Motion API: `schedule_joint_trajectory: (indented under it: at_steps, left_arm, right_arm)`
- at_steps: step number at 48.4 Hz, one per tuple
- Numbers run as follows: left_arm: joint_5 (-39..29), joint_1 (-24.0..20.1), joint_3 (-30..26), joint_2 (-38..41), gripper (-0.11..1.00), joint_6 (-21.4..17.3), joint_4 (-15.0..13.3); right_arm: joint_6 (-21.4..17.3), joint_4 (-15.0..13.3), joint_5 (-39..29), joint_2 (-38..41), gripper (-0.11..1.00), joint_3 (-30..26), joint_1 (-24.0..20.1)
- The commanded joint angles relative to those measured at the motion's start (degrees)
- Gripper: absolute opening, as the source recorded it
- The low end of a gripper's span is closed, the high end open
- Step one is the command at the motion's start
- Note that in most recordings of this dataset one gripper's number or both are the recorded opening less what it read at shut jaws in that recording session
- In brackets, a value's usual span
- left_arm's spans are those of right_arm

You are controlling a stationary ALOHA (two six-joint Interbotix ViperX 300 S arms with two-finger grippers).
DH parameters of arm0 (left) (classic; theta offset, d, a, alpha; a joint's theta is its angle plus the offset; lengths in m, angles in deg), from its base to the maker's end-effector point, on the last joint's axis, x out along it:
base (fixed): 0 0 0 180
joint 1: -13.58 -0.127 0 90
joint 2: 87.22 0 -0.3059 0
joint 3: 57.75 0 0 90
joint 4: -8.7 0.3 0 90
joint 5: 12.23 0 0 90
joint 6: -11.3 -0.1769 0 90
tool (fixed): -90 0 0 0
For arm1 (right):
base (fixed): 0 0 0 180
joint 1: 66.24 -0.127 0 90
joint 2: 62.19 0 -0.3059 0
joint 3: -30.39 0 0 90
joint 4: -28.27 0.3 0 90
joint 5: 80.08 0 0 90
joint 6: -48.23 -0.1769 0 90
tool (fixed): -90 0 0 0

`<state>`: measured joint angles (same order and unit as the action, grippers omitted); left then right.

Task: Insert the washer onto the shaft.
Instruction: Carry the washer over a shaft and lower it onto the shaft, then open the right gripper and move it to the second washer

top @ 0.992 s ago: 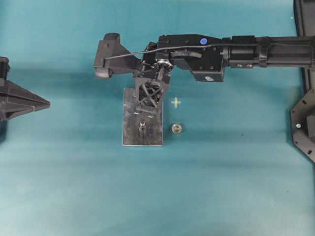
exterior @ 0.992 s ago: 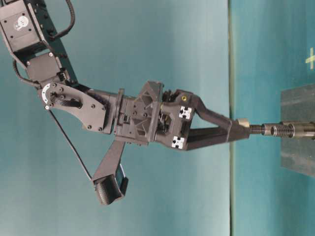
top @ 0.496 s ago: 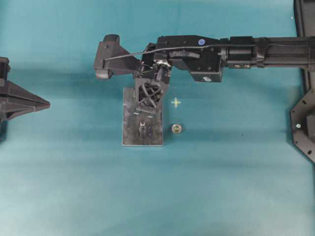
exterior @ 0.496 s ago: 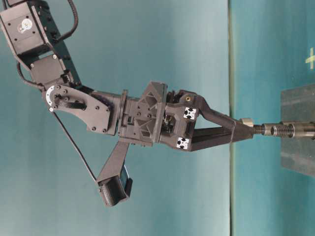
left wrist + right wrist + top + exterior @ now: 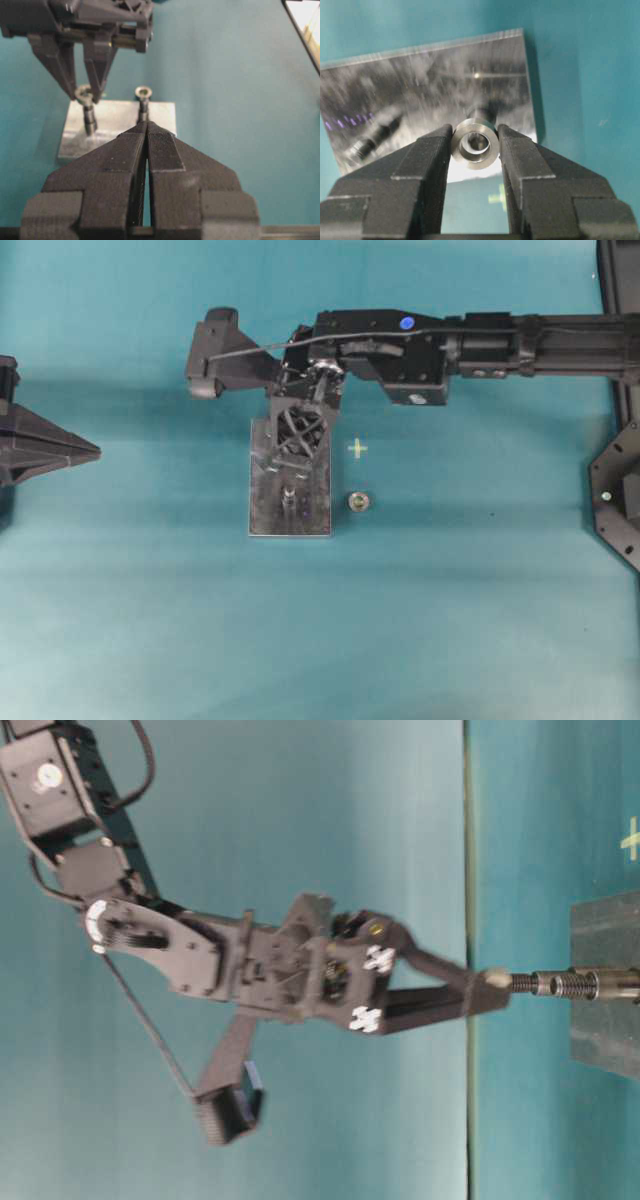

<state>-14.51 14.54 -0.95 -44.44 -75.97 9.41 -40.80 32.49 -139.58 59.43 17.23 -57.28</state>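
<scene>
Right pincer (image 5: 475, 145) gripping one washer (image 5: 475, 143), left pincer (image 5: 146, 150) closed, two shafts (image 5: 89, 116)

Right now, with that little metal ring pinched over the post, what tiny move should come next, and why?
Probably ease the right gripper straight down. It holds the washer right at the tip of the shaft on the metal plate, and the washer's hole looks lined up over the shaft's top, so lowering should slide it on before letting go.
</scene>
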Motion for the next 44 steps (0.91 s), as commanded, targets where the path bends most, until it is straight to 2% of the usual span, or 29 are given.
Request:
schedule_joint_trajectory:
  at_steps: [1,10,17,28,35,44]
  left_arm:
    - [0.4,-0.1,-0.6,0.4,0.00,0.2,0.1]
    - [0.4,-0.1,-0.6,0.4,0.00,0.2,0.1]
    - [0.4,-0.1,-0.6,0.3,0.00,0.2,0.1]
    - [0.5,-0.1,-0.8,0.3,0.00,0.5,0.0]
    - [0.4,-0.1,-0.4,0.0,0.00,2.1,0.1]
    - [0.4,-0.1,-0.5,0.0,0.00,2.1,0.1]
  right_arm:
    - [0.2,0.2,-0.5,-1.1,0.33,-1.4,0.1]
    - [-0.3,0.2,-0.4,-1.1,0.51,-1.6,0.1]
    - [-0.5,0.2,-0.6,-1.1,0.57,-2.5,0.3]
    - [-0.7,0.2,-1.9,-2.9,0.76,-3.5,0.8]
    - [-0.6,0.2,-4.6,-6.9,0.77,-1.6,1.5]
    - [-0.4,0.2,-4.0,-14.0,0.78,5.4,0.6]
